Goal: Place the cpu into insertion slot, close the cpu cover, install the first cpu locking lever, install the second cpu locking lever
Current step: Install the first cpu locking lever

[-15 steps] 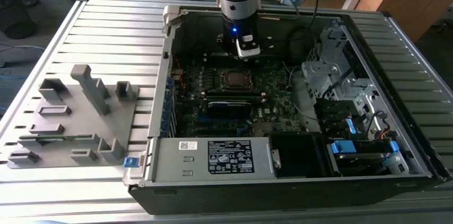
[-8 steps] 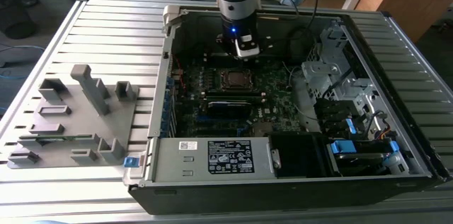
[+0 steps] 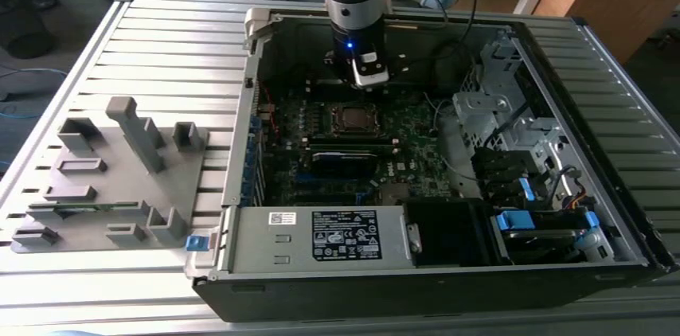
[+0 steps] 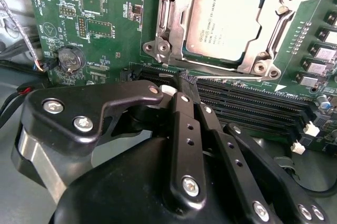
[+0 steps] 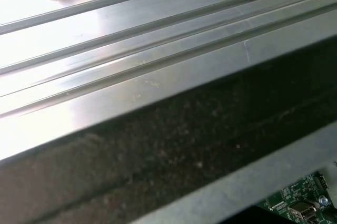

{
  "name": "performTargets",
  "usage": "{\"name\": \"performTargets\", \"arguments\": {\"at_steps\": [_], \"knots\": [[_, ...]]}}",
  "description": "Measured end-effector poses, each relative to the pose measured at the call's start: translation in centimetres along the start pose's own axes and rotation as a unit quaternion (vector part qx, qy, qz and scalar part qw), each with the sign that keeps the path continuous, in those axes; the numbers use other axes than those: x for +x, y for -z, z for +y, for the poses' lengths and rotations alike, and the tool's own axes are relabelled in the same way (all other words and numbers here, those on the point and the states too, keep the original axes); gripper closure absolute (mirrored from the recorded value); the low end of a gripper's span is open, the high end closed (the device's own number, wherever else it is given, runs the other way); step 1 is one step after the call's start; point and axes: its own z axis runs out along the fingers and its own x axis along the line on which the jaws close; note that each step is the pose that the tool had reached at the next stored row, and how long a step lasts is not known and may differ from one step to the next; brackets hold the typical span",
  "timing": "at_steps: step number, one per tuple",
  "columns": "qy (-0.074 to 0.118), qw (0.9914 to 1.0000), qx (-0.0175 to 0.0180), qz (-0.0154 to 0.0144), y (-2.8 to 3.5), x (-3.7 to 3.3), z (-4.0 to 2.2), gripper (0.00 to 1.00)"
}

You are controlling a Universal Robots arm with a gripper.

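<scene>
In the second wrist view the cpu point(image 4: 225, 20), a square chip with a dull silver top, lies in the insertion slot point(image 3: 351, 119) on the green motherboard point(image 4: 105, 29). The cpu cover point(image 4: 253, 67), a silver frame, lies flat around the chip's top. A thin metal lever rod point(image 4: 210, 70) runs along the cover's edge closest to the fingers. My gripper point(image 4: 188, 79) hangs just above the board beside that edge, its black fingers point(image 4: 181, 129) pressed together with nothing between them. In the exterior view the gripper point(image 3: 369, 80) hovers inside the open case just behind the slot.
Long black memory slots point(image 4: 247, 100) and a coin battery point(image 4: 68, 58) lie near the fingers. The case holds a power supply point(image 3: 318, 236) in front and drive cages point(image 3: 510, 129) at the exterior view's right. A grey peg fixture point(image 3: 117, 169) stands on the slotted table point(image 5: 131, 34).
</scene>
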Motion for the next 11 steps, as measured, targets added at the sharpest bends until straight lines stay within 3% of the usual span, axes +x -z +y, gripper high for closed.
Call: {"name": "performTargets", "arguments": {"at_steps": [11], "knots": [[0.000, 1.00000, 0.0006, -0.0004, -0.09, 0.37, 0.04, 0.89]]}}
